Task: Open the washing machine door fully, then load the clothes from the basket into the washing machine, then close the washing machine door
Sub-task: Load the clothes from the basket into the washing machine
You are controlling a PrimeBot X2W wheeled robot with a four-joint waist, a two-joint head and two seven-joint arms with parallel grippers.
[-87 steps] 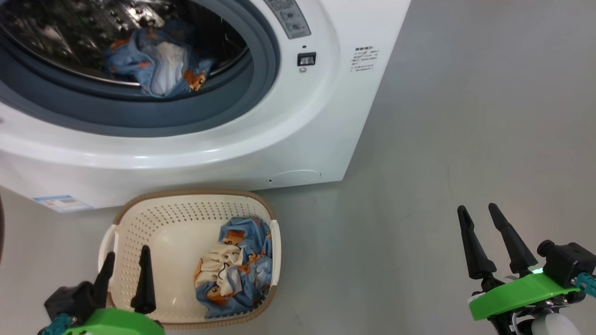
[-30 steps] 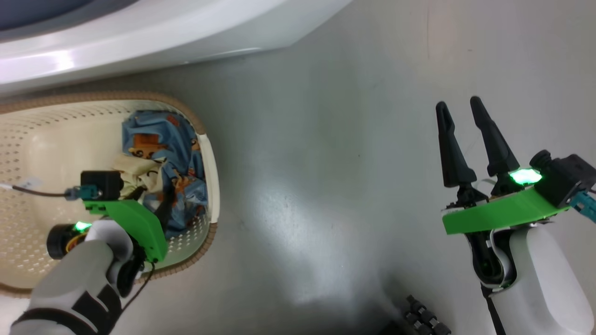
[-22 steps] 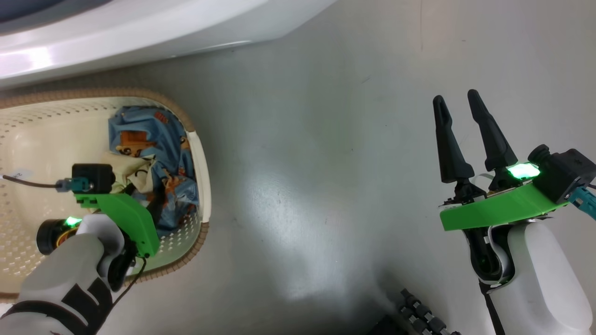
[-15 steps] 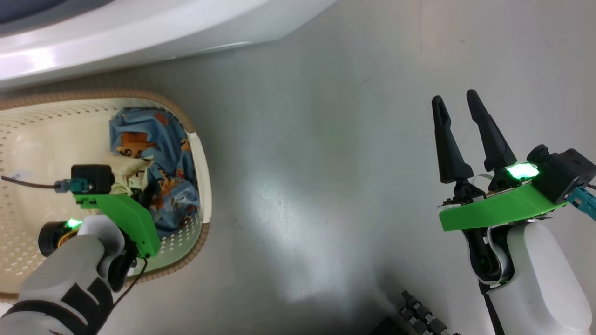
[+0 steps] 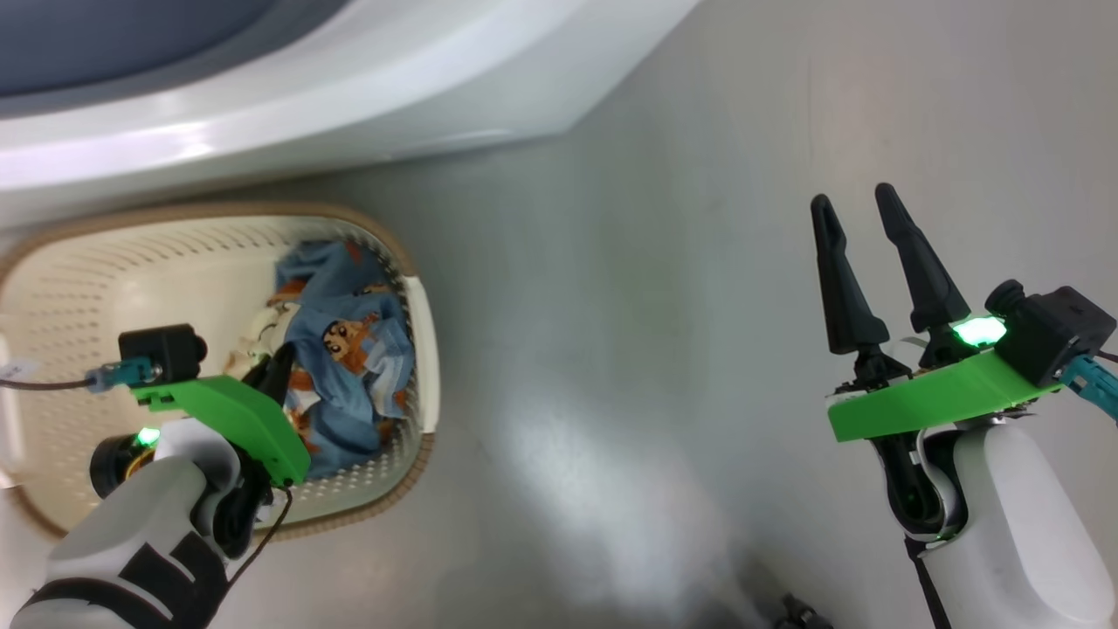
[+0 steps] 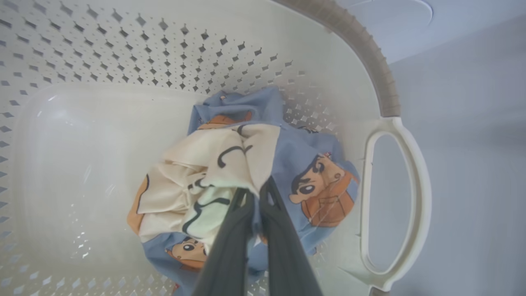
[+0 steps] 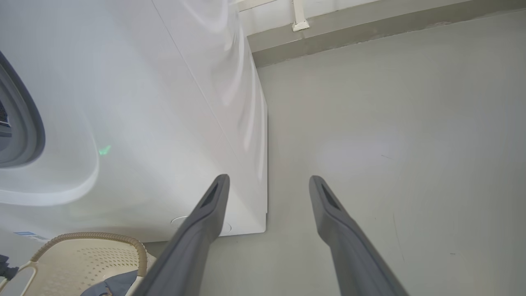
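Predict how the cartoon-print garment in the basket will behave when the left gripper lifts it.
Probably floppy: the cartoon-print garment lies crumpled in soft folds, so it should droop from the left gripper, shut on one cream fold. Likely light, being thin cloth. Pinched at one spot, part may trail against the basket wall.

left claw (image 6: pixel 258 192): open before, now pinched shut | clothes (image 6: pixel 213 164): cream fold now caught between its tips
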